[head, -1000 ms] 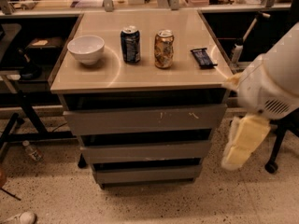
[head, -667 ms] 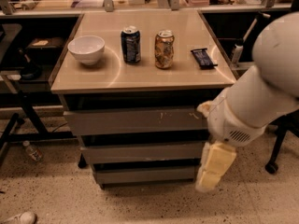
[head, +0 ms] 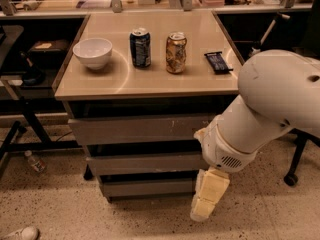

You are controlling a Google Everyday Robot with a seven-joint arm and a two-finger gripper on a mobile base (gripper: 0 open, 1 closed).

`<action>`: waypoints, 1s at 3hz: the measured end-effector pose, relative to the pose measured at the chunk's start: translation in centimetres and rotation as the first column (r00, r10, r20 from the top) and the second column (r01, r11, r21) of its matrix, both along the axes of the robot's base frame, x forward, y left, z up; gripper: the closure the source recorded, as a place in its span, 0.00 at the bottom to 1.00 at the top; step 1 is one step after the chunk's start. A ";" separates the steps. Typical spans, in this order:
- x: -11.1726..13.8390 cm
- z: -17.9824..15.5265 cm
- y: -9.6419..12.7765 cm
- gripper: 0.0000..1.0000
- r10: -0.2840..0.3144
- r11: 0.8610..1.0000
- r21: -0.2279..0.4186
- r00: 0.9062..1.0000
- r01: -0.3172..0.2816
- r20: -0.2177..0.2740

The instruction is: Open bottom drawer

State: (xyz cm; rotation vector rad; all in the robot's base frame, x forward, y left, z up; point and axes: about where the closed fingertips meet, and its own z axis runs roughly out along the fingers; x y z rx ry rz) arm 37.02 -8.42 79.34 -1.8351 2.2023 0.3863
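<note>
Nothing can be read on the dark blue can [head: 140, 47], gold can [head: 175, 52] or dark wrapper [head: 218, 62] (printing indistinct); the gripper [head: 205, 206] hangs beside the bottom drawer [head: 147, 187].

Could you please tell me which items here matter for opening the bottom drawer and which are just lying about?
For the job: bottom drawer, shut; gripper, low by its right end.
Lying about: white bowl, blue can, gold can and snack bar on the cabinet top; plastic bottle on the floor.
</note>
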 end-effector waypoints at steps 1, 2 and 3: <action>-0.4 -0.9 0.3 0.00 0.000 1.000 0.007 1.000 0.000 -0.019; -1.0 -6.7 2.3 0.00 -0.002 0.999 0.032 0.996 0.005 -0.088; -0.7 -14.4 4.1 0.00 -0.025 0.999 0.020 0.990 0.028 -0.141</action>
